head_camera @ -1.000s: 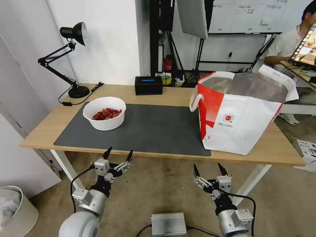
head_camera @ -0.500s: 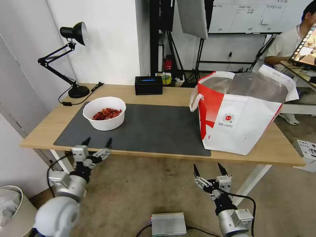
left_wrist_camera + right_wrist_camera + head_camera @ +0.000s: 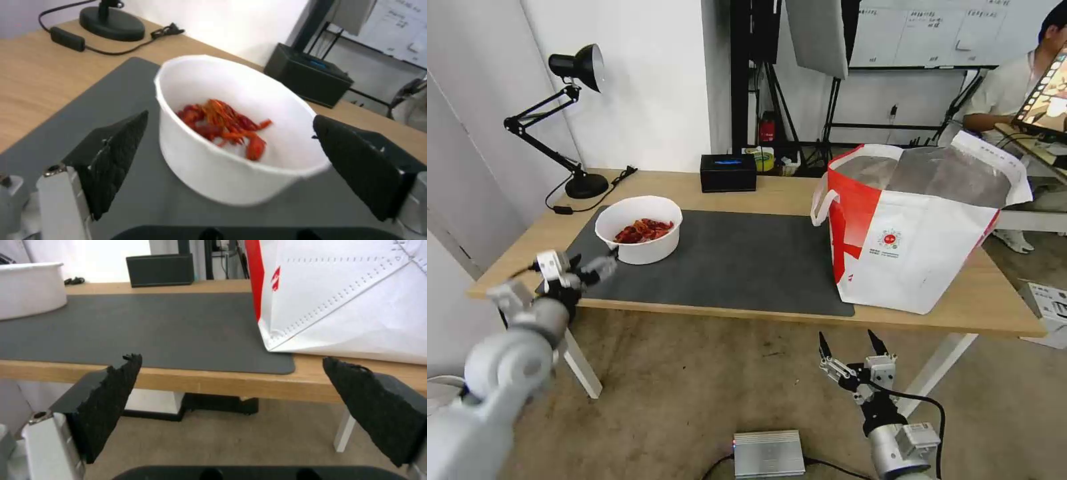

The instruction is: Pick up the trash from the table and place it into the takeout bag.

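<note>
The trash in view is a white bowl of red scraps (image 3: 639,229) (image 3: 236,156), standing on the dark grey mat (image 3: 727,260) at the left of the table (image 3: 527,257). My left gripper (image 3: 589,265) (image 3: 231,166) is open at the mat's near left corner, just short of the bowl and aimed at it. The takeout bag (image 3: 914,233) (image 3: 351,296), white with red sides and foil lining, stands open-topped on the table's right end. My right gripper (image 3: 854,347) (image 3: 231,406) is held open in front of the table's front edge, at about table height, short of the bag.
A black desk lamp (image 3: 570,120) stands at the back left corner with its cord on the wood. A black box (image 3: 728,173) sits at the back edge. A silver box (image 3: 768,453) lies on the floor. A white bin's rim (image 3: 440,381) shows at the lower left.
My left arm has swung up and to the left, from in front of the table's front edge to above the mat just short of the bowl. The right arm has stayed still.
</note>
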Controlling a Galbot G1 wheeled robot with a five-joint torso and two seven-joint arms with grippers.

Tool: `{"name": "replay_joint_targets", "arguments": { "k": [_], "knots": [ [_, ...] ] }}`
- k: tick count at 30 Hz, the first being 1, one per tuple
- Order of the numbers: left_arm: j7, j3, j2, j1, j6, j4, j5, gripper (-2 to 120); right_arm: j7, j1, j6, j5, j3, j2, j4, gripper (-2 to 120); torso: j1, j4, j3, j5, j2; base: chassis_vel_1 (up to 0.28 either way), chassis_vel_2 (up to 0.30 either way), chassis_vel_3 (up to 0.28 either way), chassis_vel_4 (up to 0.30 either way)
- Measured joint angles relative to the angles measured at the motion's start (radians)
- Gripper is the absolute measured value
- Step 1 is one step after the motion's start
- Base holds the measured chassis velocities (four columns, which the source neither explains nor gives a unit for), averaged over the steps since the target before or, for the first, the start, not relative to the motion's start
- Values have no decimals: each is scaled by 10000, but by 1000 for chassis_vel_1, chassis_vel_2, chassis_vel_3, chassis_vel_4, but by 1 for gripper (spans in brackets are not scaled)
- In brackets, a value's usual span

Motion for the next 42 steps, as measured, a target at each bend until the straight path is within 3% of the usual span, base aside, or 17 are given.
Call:
{"name": "replay_joint_targets", "arguments": {
  "k": [6,15,33,42],
  "knots": [
    [-637,1255,603,-1791,545,1338,-901,100,-3,0,0,0,0,0,1,100,0,0,0,1,0,0,0,0,0],
    [-815,2641,1174,-3675,1230,3084,-1399,100,-3,0,0,0,0,0,1,100,0,0,0,1,0,0,0,0,0],
    [-1138,4075,1243,-5510,2580,4513,-2428,100,-3,0,1,1,0,0,1,100,-1,-1,0,2,1,0,0,0,0],
    [-1271,4414,1108,-6021,2948,5056,-2745,100,-2,0,1,1,0,0,1,100,-1,-1,0,2,1,0,0,0,0]
  ]
}}
